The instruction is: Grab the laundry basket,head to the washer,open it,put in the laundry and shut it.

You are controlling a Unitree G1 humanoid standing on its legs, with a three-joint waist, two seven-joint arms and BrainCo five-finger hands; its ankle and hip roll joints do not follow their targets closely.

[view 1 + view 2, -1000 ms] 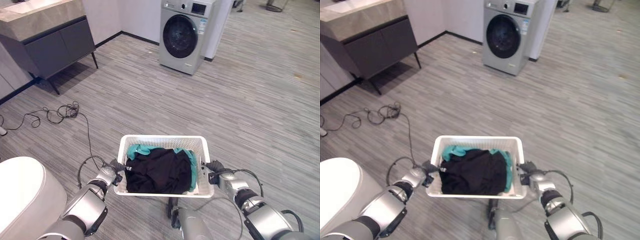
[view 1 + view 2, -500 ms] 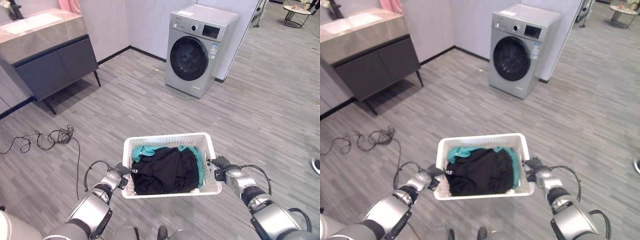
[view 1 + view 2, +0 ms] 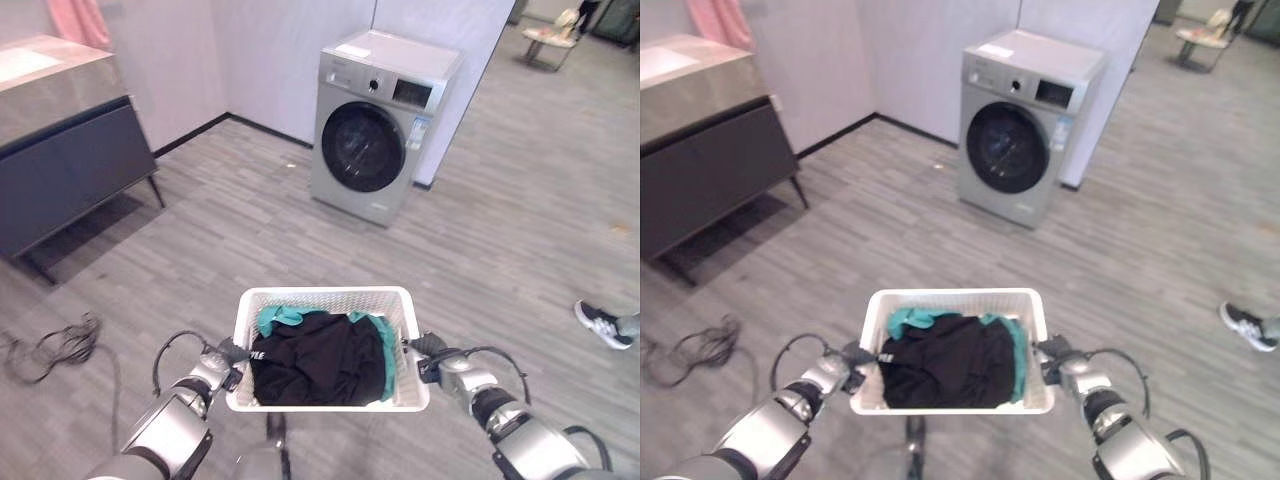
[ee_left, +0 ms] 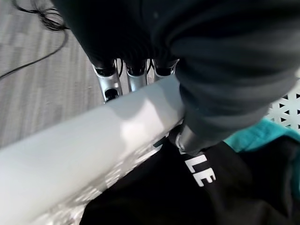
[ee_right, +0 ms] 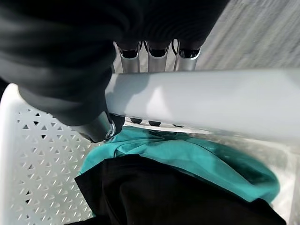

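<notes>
White perforated plastic formed the laundry basket (image 3: 327,300), which was carried off the floor between the robot's two hands, near the bottom of the scene. The left hand (image 3: 222,362) gripped the basket's left rim; its wrist view showed the fingers (image 4: 129,77) curled over the outside of the rim and the thumb hooked down inside, just above the clothes. The right hand (image 3: 437,357) gripped the right rim the same way, with its fingers (image 5: 157,58) wrapped over the rim's outer edge and the thumb pressed against the inner wall.

Inside the basket lay a black garment (image 3: 315,352) heaped over most of the bottom, with a teal garment (image 3: 279,318) showing along the far edge and down the right side beneath it.

The washer (image 3: 378,124), silver-grey with a dark round door that was closed, stood at the far side of the room against the wall, well apart from the basket and slightly to its right. A dark cabinet (image 3: 60,170) with a pale stone top stood along the far left. A tangle of black cable (image 3: 52,345) lay on the grey plank floor (image 3: 500,240) to the left of the basket. At the right edge, a person's shoe (image 3: 601,324) rested on the floor.
</notes>
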